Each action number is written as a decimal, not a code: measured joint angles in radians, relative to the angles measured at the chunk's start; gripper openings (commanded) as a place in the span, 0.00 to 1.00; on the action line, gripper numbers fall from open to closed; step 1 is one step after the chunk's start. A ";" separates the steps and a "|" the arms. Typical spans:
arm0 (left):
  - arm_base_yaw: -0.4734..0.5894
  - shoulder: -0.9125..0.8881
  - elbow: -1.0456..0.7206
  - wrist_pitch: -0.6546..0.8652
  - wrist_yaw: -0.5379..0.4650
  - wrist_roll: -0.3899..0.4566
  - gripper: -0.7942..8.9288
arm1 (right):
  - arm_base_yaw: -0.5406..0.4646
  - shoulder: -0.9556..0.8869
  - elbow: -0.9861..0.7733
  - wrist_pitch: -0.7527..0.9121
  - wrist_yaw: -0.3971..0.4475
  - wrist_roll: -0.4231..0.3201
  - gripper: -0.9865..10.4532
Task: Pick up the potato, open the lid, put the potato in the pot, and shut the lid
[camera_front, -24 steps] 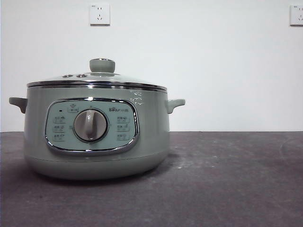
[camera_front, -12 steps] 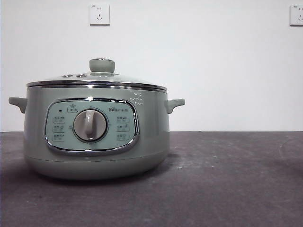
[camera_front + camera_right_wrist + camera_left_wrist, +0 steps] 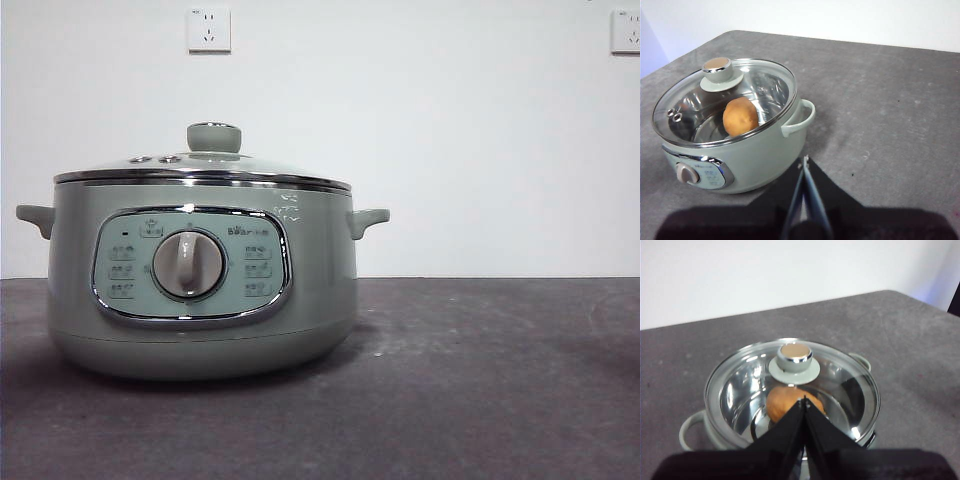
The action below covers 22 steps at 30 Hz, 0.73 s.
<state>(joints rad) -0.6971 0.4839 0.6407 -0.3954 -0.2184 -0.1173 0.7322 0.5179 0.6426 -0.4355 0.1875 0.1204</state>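
Table point(image 3: 480, 380); potato point(image 3: 740, 116) under lid point(image 3: 725, 97)

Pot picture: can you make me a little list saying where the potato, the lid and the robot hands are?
pot: stands on the dark table, dial facing the front camera
lid: closed on the pot
potato: inside the pot, seen through the glass lid
left end effector: shut, empty, held back from the pot, not touching the lid
right end effector: shut, empty, beside the pot, off to the handle side
task stage: looks finished
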 measured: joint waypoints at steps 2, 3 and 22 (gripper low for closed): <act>0.000 0.000 0.000 -0.010 0.000 0.000 0.08 | 0.000 0.000 0.000 0.000 0.000 0.000 0.09; 0.000 0.000 0.000 -0.012 0.000 0.000 0.08 | 0.000 0.000 0.000 0.000 0.000 0.000 0.09; 0.167 -0.116 -0.008 -0.080 -0.008 0.073 0.08 | 0.000 0.000 0.000 -0.002 0.000 0.003 0.09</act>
<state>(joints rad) -0.5297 0.3676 0.6331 -0.4751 -0.2264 -0.0444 0.7322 0.5179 0.6426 -0.4370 0.1875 0.1238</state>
